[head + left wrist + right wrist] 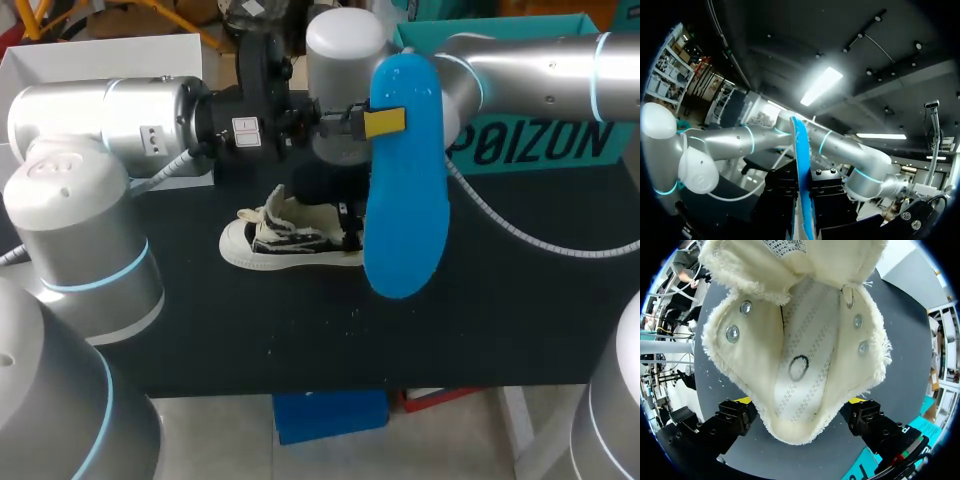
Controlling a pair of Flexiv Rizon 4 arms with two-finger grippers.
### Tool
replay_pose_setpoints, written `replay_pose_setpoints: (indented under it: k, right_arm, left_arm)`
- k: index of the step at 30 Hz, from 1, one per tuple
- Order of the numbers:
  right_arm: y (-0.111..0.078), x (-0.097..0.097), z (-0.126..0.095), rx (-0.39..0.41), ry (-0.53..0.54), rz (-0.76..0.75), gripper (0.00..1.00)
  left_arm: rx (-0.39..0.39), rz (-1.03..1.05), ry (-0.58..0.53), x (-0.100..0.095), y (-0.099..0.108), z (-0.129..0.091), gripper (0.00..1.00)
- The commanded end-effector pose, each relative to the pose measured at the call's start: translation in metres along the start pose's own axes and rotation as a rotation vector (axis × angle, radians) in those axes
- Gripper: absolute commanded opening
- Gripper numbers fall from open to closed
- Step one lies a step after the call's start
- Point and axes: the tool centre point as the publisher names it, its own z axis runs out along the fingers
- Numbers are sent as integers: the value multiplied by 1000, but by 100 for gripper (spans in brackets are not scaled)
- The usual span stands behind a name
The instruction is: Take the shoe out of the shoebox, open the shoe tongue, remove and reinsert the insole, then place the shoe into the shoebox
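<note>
My left gripper (372, 122) is shut on a long blue insole (405, 180) and holds it in the air above the table, toe end hanging down. In the left wrist view the insole (801, 165) stands edge-on between the black fingers. A cream and black canvas shoe (290, 236) rests on its sole on the black table, toe pointing left. My right gripper (800, 402) is open at the shoe's heel, one finger on each side. The shoe's (805, 340) tongue is folded forward and its stitched white footbed is bare. In the head view the insole hides part of the right gripper.
A teal shoebox (530, 150) stands at the back right, behind my right arm. A white box (100, 55) sits at the back left. Bare black tabletop (250, 340) lies in front of the shoe.
</note>
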Motion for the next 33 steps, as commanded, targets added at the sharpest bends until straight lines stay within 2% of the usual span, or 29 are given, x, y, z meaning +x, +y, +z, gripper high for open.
replay_pose_setpoints:
  k: [1,3,9,22,29,33]
  right_arm:
    - [-8,4,-5,-9,-2,4,100]
    - [-10,5,-6,-44,-9,-3,100]
    - [-7,8,-12,-225,-25,-112,100]
    - [-7,8,-17,-360,-24,-73,100]
    - [-13,10,-11,-492,-33,23,100]
    - [-15,10,-5,-534,-29,54,100]
  left_arm:
    - [0,0,-5,0,1,2,0]
    - [0,0,-5,0,1,2,0]
    - [0,0,-5,0,1,2,0]
    - [0,0,-5,0,1,2,0]
    - [0,0,-5,0,1,2,0]
    - [0,0,-5,0,1,2,0]
